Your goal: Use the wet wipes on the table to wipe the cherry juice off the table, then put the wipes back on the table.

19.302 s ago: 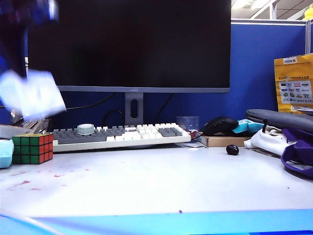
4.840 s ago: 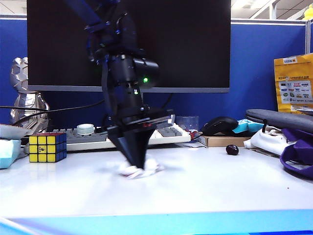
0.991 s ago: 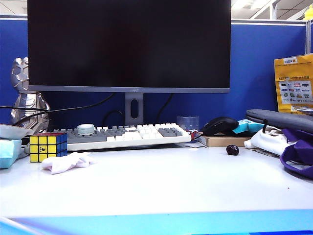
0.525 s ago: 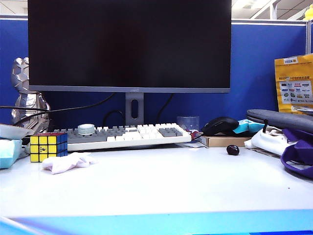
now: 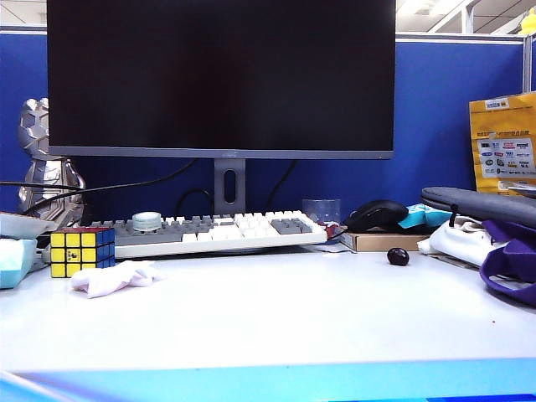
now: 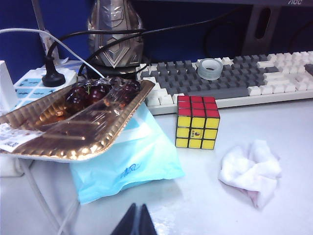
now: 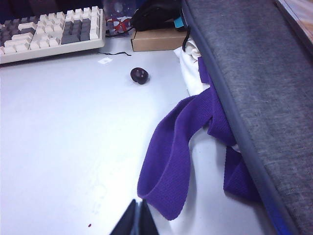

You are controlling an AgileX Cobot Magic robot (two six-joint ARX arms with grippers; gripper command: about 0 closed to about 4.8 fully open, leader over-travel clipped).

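Task apparently at its end: wet wipes (image 6: 250,170) set down in a crumpled white wad, faintly pink at one fold, just beside the Rubik's cube (image 6: 197,122) and ahead of the left gripper (image 6: 137,221), to one side of its closed tips. Left gripper clenched on nothing, fingers pressed together into a dark wedge at the frame edge, clear of the wipe. Right gripper (image 7: 137,218) likewise pinched shut and empty, over bare table (image 7: 63,127) beside a loop of purple strap (image 7: 171,156), with a dark glossy cherry (image 7: 139,75) well ahead of it.

No cherry juice to be made out on the white top near the left gripper; from the exterior view, surface (image 5: 276,318) reads clean, though one tiny dark speck (image 7: 89,225) just beside the right gripper's tips perhaps worth a second look. Best finish, by this judgement: keep both arms high and withdrawn, no dragging across the wipe or the cube.

Textures in contrast: soft wrinkled tissue against a smooth matte desk; hard glossy cube tiles; a crinkled gold foil tray (image 6: 73,128) of cherries resting on a pale blue packet (image 6: 128,166); ridged keyboard (image 6: 254,78) beyond; coarse grey fabric (image 7: 254,78) and woven strap on the right.
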